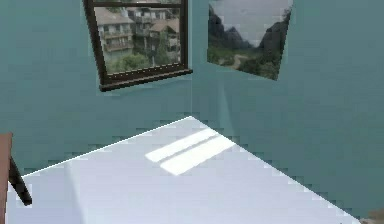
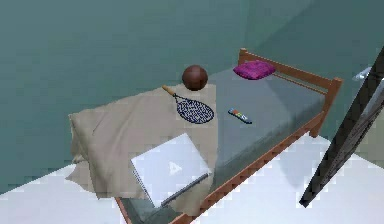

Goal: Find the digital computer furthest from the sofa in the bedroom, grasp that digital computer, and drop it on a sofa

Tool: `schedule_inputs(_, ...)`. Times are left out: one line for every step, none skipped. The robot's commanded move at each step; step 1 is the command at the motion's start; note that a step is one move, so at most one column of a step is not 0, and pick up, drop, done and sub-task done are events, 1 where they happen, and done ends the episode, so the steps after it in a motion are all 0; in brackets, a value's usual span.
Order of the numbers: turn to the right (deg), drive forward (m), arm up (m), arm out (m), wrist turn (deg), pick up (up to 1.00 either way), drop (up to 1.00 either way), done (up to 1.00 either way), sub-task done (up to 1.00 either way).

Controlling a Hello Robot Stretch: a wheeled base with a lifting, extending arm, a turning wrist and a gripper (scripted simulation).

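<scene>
A pale grey laptop (image 2: 170,170) lies flat with its lid down on the near end of a bed (image 2: 285,100) in the arm side view. It rests partly on a beige blanket (image 2: 115,135) that drapes over that end of the grey mattress. The bed has a brown wooden frame and stands against a teal wall.
On the bed lie a brown ball (image 2: 195,76), a racket (image 2: 192,107), a pink pillow (image 2: 255,69) and a small dark object (image 2: 240,117). A dark slanted bar (image 2: 345,130) crosses the arm side view's right. Ahead are pale floor (image 1: 200,180), a window (image 1: 138,40) and a wall picture (image 1: 250,38).
</scene>
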Motion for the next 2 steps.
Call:
schedule_inputs(0.0, 0.00, 0.50, 0.00, 0.0, 0.00, 0.00, 0.00, 0.00)
schedule_inputs(0.0, 0.00, 0.14, 0.00, 0.0, 0.00, 0.00, 0.00, 0.00)
